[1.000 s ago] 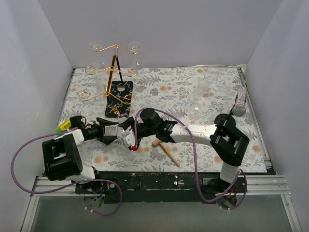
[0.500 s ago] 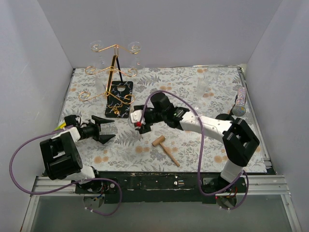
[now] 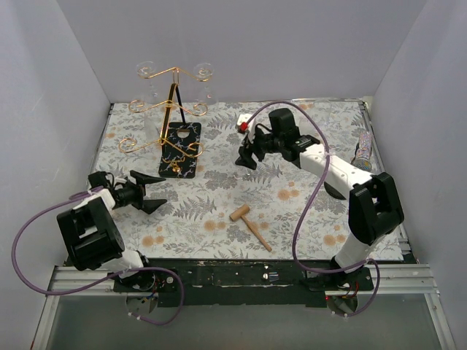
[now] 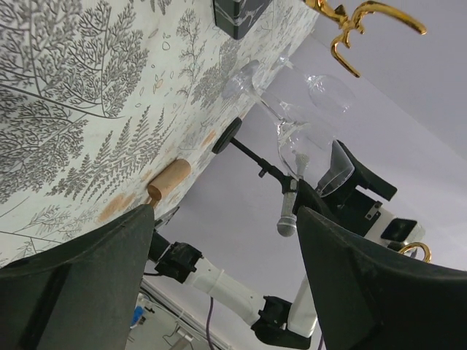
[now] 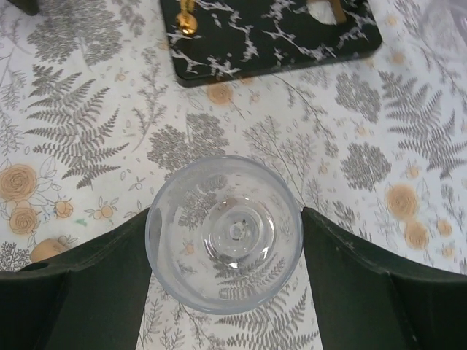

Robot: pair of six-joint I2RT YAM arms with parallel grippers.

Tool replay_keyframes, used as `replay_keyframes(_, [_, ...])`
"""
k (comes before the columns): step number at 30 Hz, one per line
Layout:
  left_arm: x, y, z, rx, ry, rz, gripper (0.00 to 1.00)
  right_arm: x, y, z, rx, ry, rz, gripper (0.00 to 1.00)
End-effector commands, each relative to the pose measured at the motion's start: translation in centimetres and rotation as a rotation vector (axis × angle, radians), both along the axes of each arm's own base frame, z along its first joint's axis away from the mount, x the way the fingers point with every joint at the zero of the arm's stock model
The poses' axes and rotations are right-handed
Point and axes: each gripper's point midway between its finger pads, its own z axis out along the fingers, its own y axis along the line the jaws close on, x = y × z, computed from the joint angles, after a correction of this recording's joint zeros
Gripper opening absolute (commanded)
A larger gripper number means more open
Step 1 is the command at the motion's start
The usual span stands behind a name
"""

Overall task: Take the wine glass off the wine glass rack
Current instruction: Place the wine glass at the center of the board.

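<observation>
Right tool: clamped on the wine glass, one finger pressed against each side of the bowl. Viewed from the wrist camera straight down into the open rim; fern print of the counter visible through the bowl. Contact between foot and counter: cannot be told.

Wine glass rack: to the left of the right tool and well apart from it in the overhead view, standing upright toward the back left of the counter. Black marbled base just beyond the fingertips in the wrist view, not touching the glass. Further glasses hanging from the upper gold arms.

Left tool: jaws spread wide, empty, low over the counter. Rack ahead of it and farther back, apart.

Wooden mallet: flat on the counter between the two tools, nearer the front edge. Microphone: far to the right of the right tool, against the side wall. Clear glasses: upright, to the right of the right tool, beside its arm.
</observation>
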Motion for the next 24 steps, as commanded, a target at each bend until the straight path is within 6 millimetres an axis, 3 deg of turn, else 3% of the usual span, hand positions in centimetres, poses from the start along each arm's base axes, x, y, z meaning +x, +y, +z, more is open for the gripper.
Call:
replay_keyframes(1, [0.4, 1.5, 0.6, 0.043, -0.042, 0.022, 0.79, 3.0, -3.5, 3.1, 0.067, 0.066, -0.163, 0.38])
replay_keyframes(5, [0.5, 3.0, 0.2, 0.058, -0.039, 0.058, 0.79, 5.4, -6.8, 3.3, 0.083, 0.095, -0.288, 0.38])
replay_keyframes(8, [1.2, 4.3, -0.1, 0.066, -0.034, 0.085, 0.79, 5.7, -8.2, 3.3, 0.079, 0.085, -0.326, 0.38])
replay_keyframes(15, [3.3, 6.1, 0.4, 0.120, -0.079, 0.081, 0.79, 7.6, -8.7, 3.1, 0.110, 0.074, -0.373, 0.38])
replay_keyframes(24, [2.8, 6.1, 1.0, 0.169, -0.113, 0.074, 0.79, 13.7, -9.4, 4.3, 0.140, 0.071, -0.474, 0.38])
